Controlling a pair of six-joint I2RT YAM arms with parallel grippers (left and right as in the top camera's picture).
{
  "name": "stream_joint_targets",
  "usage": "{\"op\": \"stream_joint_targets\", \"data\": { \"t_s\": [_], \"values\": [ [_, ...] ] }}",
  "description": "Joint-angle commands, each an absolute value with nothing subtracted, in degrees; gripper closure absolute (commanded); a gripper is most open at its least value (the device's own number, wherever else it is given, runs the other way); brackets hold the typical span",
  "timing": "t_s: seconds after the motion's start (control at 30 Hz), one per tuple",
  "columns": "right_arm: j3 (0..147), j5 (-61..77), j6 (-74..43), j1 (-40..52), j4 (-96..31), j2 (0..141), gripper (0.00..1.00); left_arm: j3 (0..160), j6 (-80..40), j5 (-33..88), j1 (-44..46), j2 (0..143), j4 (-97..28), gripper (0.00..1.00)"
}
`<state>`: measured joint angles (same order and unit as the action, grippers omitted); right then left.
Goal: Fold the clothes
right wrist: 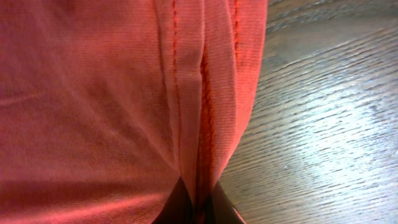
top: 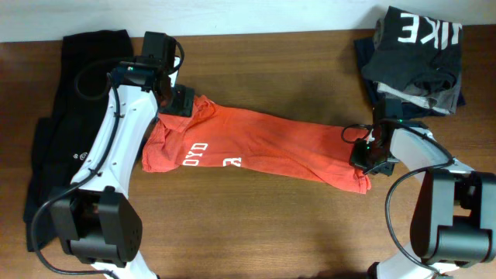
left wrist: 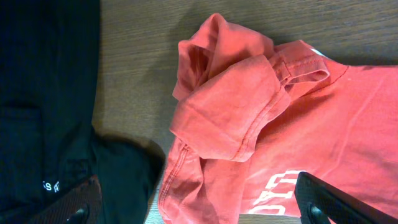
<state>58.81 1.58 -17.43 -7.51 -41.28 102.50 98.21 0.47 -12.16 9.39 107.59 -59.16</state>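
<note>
Your T-shirt (top: 271, 139) lies stretched in a long band across the middle of the table (top: 271, 232), with the collar end towards nine o'clock and the hem (right wrist: 205, 124) towards four. Your right gripper (top: 364, 155) is clamped on that doubled hem. The wrist view shows the stitched edge pinched at the tool's tip, so the hold looks sound.

Your left gripper (top: 177, 102) hangs with jaws wide apart over the bunched sleeve (left wrist: 236, 118) at the shirt's ten o'clock corner, holding nothing. Bring it down so every layer of that sleeve falls between the jaws, not just the top fold. Avoid the black garment (left wrist: 50, 93) just beside it at nine o'clock. Once both ends are pinched, lift evenly and draw them gently apart.
</note>
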Motion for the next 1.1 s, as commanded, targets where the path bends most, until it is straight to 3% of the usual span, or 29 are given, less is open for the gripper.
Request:
{"op": "stream_joint_targets", "data": {
  "t_s": [0.0, 0.37, 0.87, 1.07],
  "values": [
    [59.09, -0.03, -18.87, -10.74, -41.82, 101.60, 0.96, 99.33, 1.39, -11.55, 9.19, 107.87, -59.29, 0.01],
    [72.40, 9.32, -7.60, -23.03, -50.52, 101.60, 0.96, 99.33, 1.37, -11.53, 9.19, 107.87, -59.33, 0.01],
    [79.57, 9.80, -5.98, -13.30, -57.76, 101.60, 0.96, 99.33, 1.37, -11.53, 9.19, 107.87, -59.66, 0.01],
    [79.57, 8.51, -6.31, -14.02, -58.61, 101.62, 0.96, 99.33, 1.37, -11.53, 9.19, 107.87, -59.66, 0.01]
  ]
}}
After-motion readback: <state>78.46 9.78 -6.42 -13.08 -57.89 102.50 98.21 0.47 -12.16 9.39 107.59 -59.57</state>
